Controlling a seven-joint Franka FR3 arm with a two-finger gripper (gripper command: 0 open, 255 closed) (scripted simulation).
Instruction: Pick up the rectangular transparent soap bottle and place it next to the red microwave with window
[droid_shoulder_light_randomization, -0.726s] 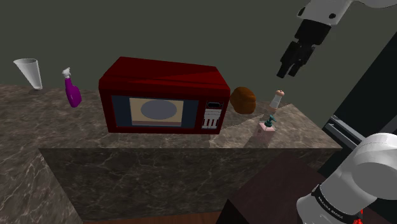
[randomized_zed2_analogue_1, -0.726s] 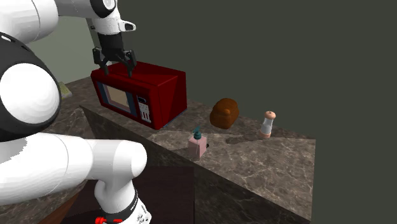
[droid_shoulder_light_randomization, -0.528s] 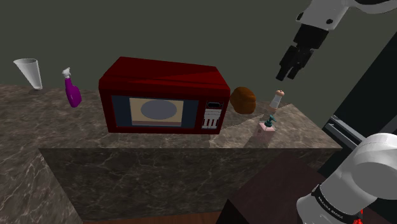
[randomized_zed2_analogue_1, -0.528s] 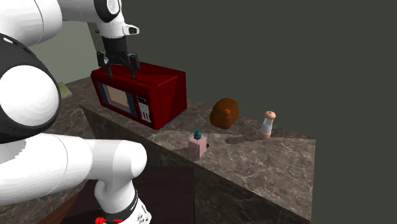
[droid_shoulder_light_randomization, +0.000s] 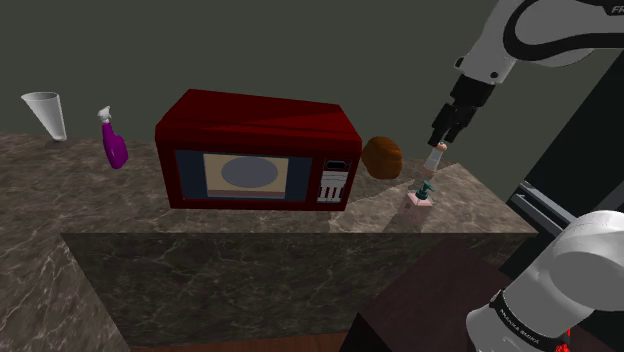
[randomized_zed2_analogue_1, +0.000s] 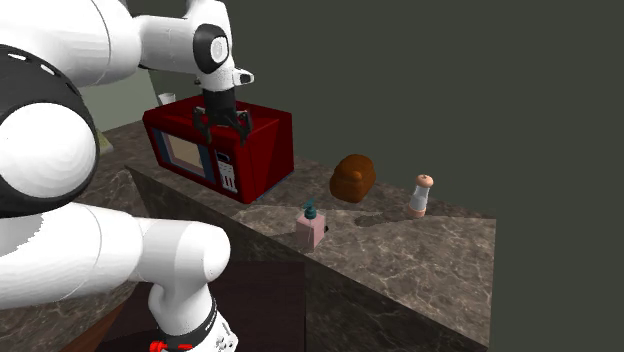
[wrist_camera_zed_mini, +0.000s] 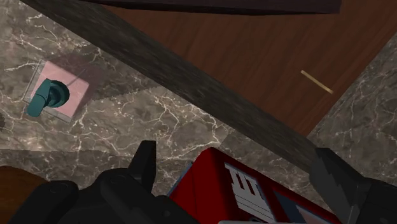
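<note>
- Over in the shoulder view, the red microwave (droid_shoulder_light_randomization: 258, 150) sits on the marble counter (droid_shoulder_light_randomization: 90, 200). The soap bottle (droid_shoulder_light_randomization: 423, 197), pink-bodied with a teal pump, stands upright off the microwave's button-panel end, near the counter's front edge.
- Behind the bottle are a brown rounded lump (droid_shoulder_light_randomization: 382, 156) and a pale shaker (droid_shoulder_light_randomization: 434, 158). The black gripper (droid_shoulder_light_randomization: 440, 136) hangs in the air, and from this angle its tips show just above the shaker.
- Far off at this view's left stand a purple spray bottle (droid_shoulder_light_randomization: 113, 143) and a white cone-shaped cup (droid_shoulder_light_randomization: 44, 112).
- Second exterior view now: the gripper (randomized_zed2_analogue_1: 224, 128) hovers over the microwave (randomized_zed2_analogue_1: 215, 150), fingers pointing down and spread, with nothing between them.
- The soap bottle (randomized_zed2_analogue_1: 311, 228) stands alone by the counter (randomized_zed2_analogue_1: 420, 260) edge, well apart from the gripper. The brown lump (randomized_zed2_analogue_1: 353, 178) and the shaker (randomized_zed2_analogue_1: 421, 196) are behind it.
- Down the wrist view: the two black fingers (wrist_camera_zed_mini: 145, 162) of the gripper (wrist_camera_zed_mini: 238, 168) stand wide apart and empty.
- Between the fingers lies the button-panel corner of the microwave (wrist_camera_zed_mini: 254, 191).
- The soap bottle (wrist_camera_zed_mini: 56, 97) shows from above, resting on the counter (wrist_camera_zed_mini: 153, 114) and clear of both fingers.
- Beyond the counter's edge lies a brown wooden floor (wrist_camera_zed_mini: 254, 57).
</note>
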